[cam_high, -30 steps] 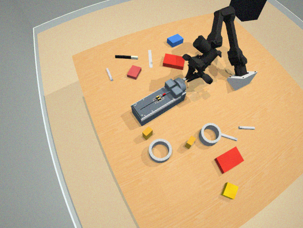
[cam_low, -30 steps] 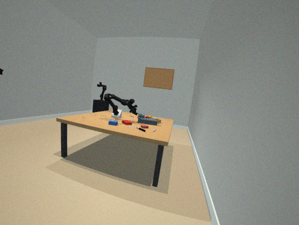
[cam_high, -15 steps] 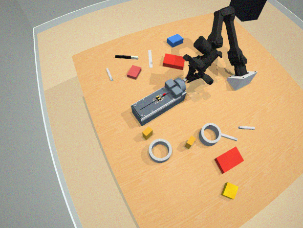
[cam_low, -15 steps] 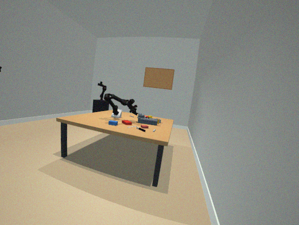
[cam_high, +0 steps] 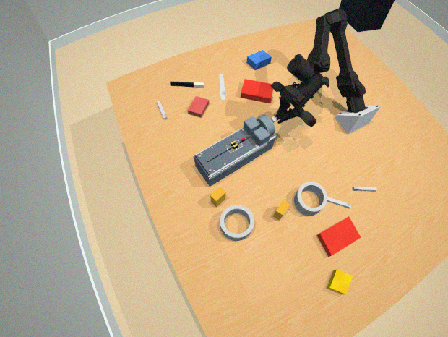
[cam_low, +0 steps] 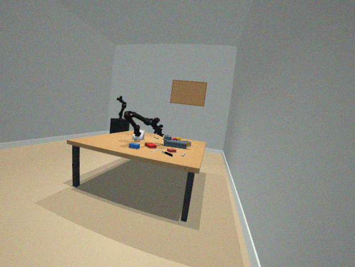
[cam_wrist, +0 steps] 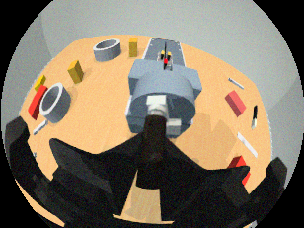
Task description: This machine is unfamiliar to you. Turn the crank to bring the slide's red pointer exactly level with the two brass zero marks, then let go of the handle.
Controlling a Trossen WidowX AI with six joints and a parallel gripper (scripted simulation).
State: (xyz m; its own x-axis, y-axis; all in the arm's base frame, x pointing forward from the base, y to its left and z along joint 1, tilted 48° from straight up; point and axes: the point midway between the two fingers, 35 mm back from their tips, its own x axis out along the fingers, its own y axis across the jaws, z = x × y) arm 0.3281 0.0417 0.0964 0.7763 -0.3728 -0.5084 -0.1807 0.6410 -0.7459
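The slate-grey machine (cam_high: 217, 158) (cam_low: 174, 144) (cam_wrist: 141, 93) lies on the table, with a round housing at its crank end. Its red pointer (cam_high: 243, 139) (cam_wrist: 166, 61) is in the slot, off the zero marks, on the crank side of them. The two brass zero marks (cam_high: 235, 145) (cam_wrist: 169, 55) flank the slot farther along. The pale crank arm (cam_wrist: 157, 104) is at the front of the housing, and the dark handle (cam_wrist: 155, 128) sticks out towards the wrist camera. My gripper (cam_high: 279, 118) (cam_low: 162, 134) (cam_wrist: 152, 137) is shut on the handle. The fingertips are small in the top and exterior views.
A red block (cam_high: 256, 90) (cam_low: 150, 145) lies beside the gripper, with a blue block (cam_high: 259, 59) (cam_low: 134, 145) beyond it. Two grey rings (cam_high: 223, 221) (cam_high: 298, 200) and two ochre blocks (cam_high: 217, 197) (cam_high: 281, 210) lie on the machine's other side.
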